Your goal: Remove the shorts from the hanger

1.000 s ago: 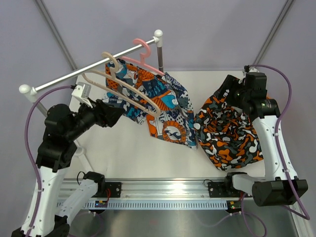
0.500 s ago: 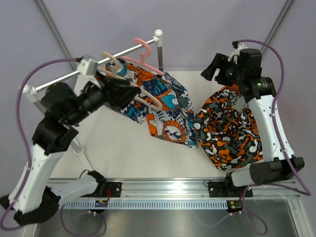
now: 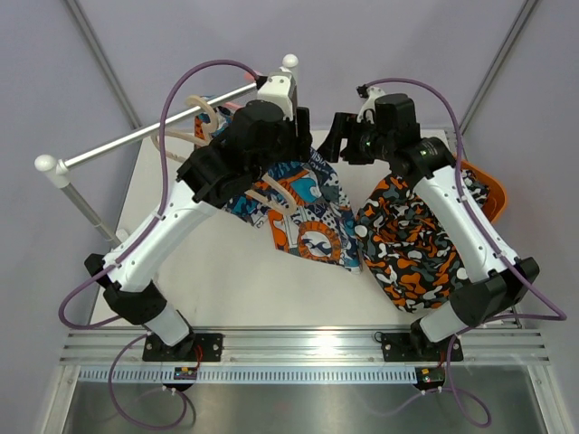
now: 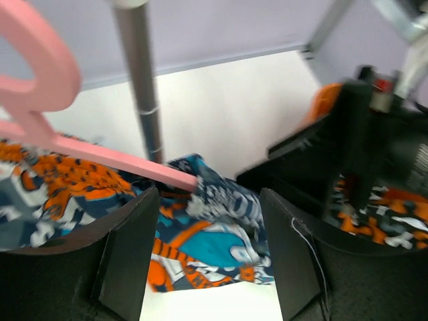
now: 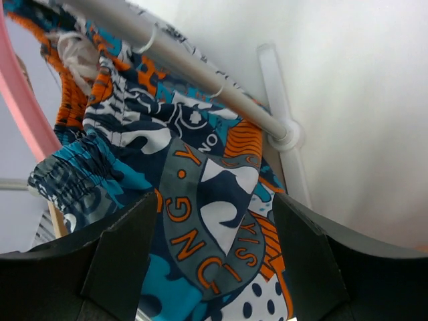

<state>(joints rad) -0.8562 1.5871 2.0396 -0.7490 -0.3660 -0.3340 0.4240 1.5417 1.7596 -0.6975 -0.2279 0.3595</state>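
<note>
My left tool [image 4: 207,257]: spread wide, empty, just beside pink hanger [image 4: 100,157]. My right tool [image 5: 214,264]: spread wide, empty. Blue print shorts [image 3: 308,217]: draped on that hanger, far centre. Camouflage shorts [image 3: 412,249]: heaped on counter [image 3: 235,276], right.

The upright post [image 4: 140,87] and pink hanger [image 4: 100,157] stand before the printed shorts [image 4: 214,227].

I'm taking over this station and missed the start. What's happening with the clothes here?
Both arms are up at the clothes rail. The left arm and the right arm have their jaws open and empty, close to the blue, teal and orange printed shorts, which hang on the pink hanger. The camouflage shorts lie heaped on the table, off any hanger.
</note>
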